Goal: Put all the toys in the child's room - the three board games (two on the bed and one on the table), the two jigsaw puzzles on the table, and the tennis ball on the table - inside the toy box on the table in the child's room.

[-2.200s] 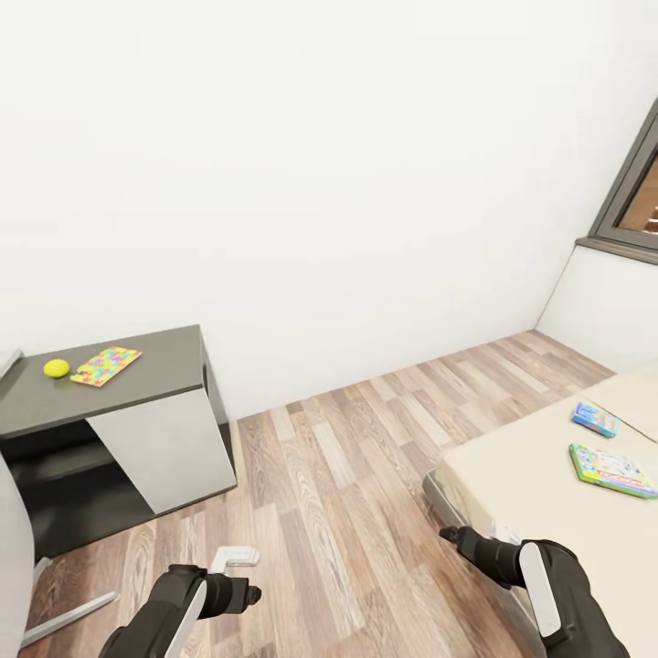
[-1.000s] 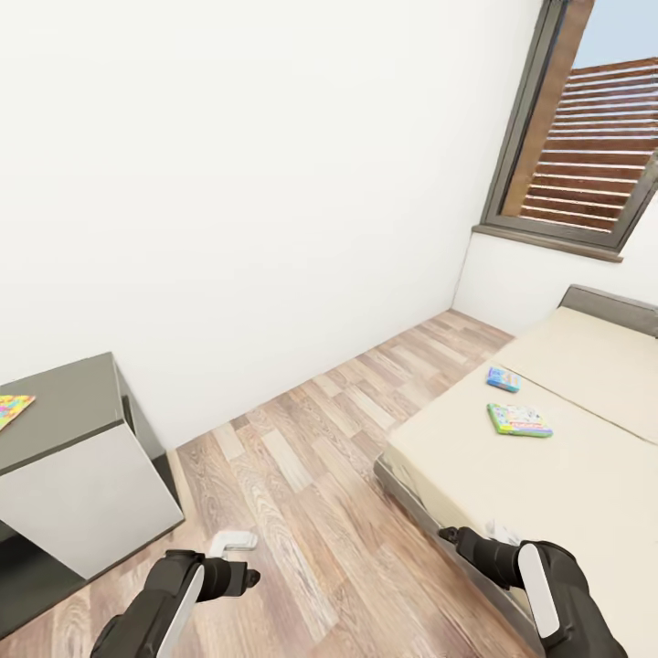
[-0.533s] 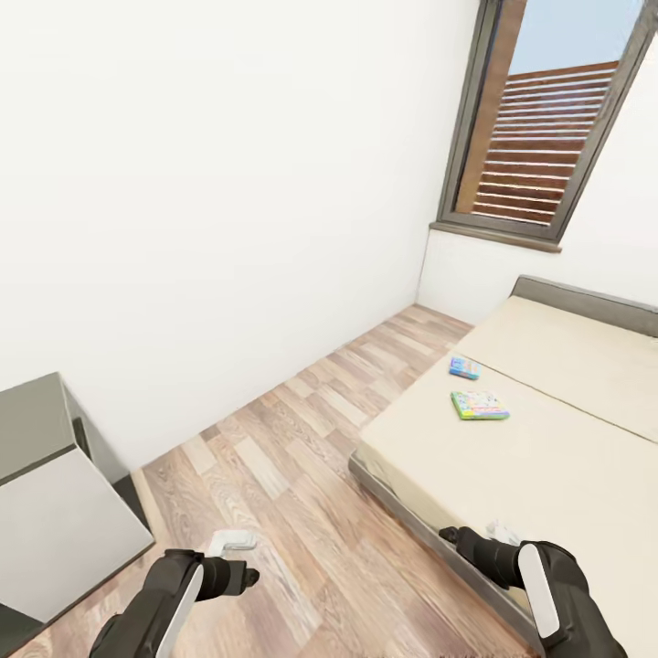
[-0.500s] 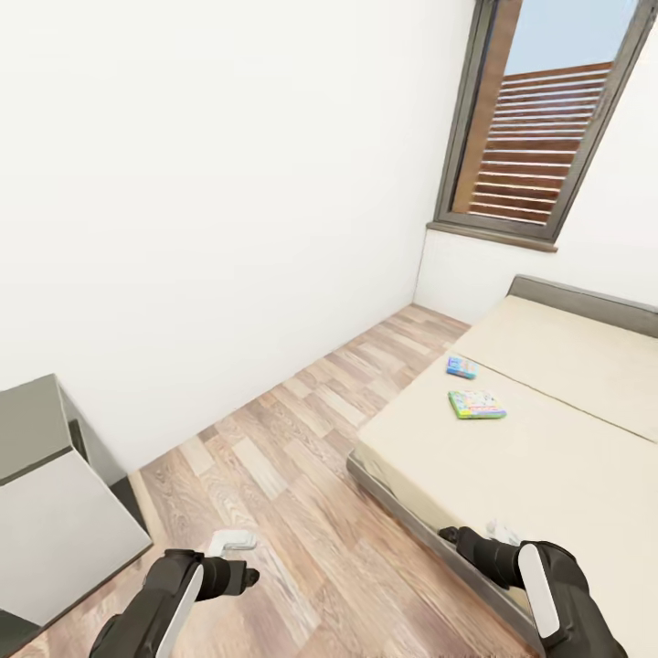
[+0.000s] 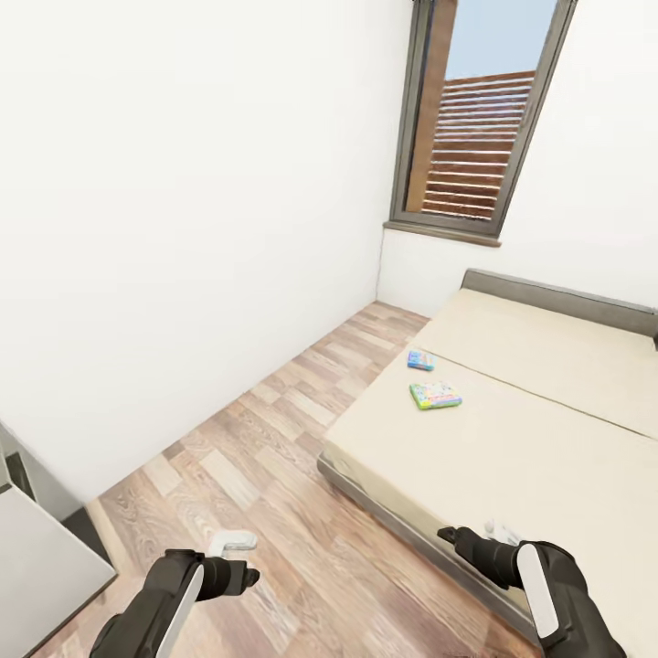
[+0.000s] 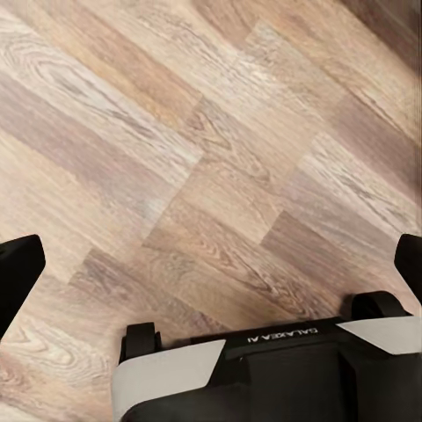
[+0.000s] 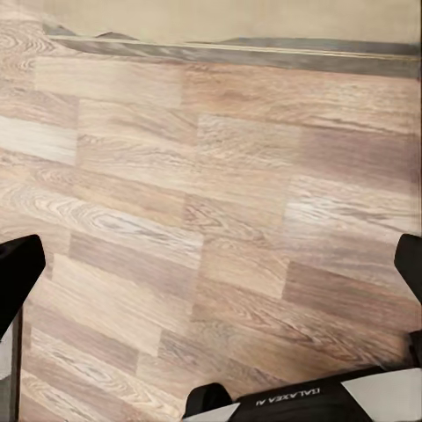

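Both hands, left hand (image 5: pixel 239 559) and right hand (image 5: pixel 475 539), spread apart and empty. I'd roll closer to the bed (image 5: pixel 548 429) before reaching for the 2 board games (image 5: pixel 435 395).

Two board games are seen lying flat on the bed (image 5: pixel 512 439), a wide low bed with a plain cream-beige mattress and a grey frame. The smaller light blue game box (image 5: pixel 420 360) lies close to the mattress's floor-side edge. The larger green-edged game box (image 5: pixel 435 395), printed with pale cartoon art, lies just beside it at about 5 o'clock, the two apart. A corner of the counter (image 5: pixel 37 557) is seen low at 8 o'clock.
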Available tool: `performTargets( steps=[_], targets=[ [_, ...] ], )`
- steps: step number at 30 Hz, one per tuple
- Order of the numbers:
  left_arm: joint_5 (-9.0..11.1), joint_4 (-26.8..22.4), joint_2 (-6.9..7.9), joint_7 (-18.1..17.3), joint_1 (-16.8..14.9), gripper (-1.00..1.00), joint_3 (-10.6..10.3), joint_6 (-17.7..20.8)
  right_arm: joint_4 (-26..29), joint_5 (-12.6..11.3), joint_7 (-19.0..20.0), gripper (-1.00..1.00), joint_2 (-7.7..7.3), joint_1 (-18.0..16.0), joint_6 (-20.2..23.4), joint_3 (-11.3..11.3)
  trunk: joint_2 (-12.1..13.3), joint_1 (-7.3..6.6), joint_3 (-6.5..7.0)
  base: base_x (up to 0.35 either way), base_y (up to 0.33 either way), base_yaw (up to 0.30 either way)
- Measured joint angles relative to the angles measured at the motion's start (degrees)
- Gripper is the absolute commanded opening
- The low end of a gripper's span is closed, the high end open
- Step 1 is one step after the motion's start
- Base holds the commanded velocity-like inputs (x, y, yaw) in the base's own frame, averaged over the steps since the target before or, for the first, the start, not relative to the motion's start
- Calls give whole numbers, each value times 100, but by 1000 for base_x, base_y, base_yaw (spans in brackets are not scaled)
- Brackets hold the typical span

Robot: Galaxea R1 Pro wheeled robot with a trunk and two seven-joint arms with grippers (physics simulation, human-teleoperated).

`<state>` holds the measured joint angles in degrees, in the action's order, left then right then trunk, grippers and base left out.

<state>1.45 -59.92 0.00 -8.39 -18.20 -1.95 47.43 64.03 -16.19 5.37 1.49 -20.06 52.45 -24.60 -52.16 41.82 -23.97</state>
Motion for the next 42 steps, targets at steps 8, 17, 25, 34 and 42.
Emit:
performTargets(
  steps=[8,17,25,34,42],
  targets=[
    [0,5,0,0,0,100,6,0,3,2,2,100,2,0,0,-3,321,-176,144,0,0,-278],
    [1,4,6,0,0,100,10,1,5,12,2,100,11,-1,-1,25,644,-352,288,0,0,-99],
    [1,4,8,-1,2,100,6,-13,7,13,4,100,11,-1,-1,13,644,-352,288,0,0,-4],
    [1,4,8,0,1,100,14,-5,7,13,4,100,11,-1,-1,9,644,-353,288,8,11,0],
    [1,3,8,0,1,100,16,-5,6,13,4,100,11,-1,-5,14,644,-354,288,139,142,0]
  ],
)
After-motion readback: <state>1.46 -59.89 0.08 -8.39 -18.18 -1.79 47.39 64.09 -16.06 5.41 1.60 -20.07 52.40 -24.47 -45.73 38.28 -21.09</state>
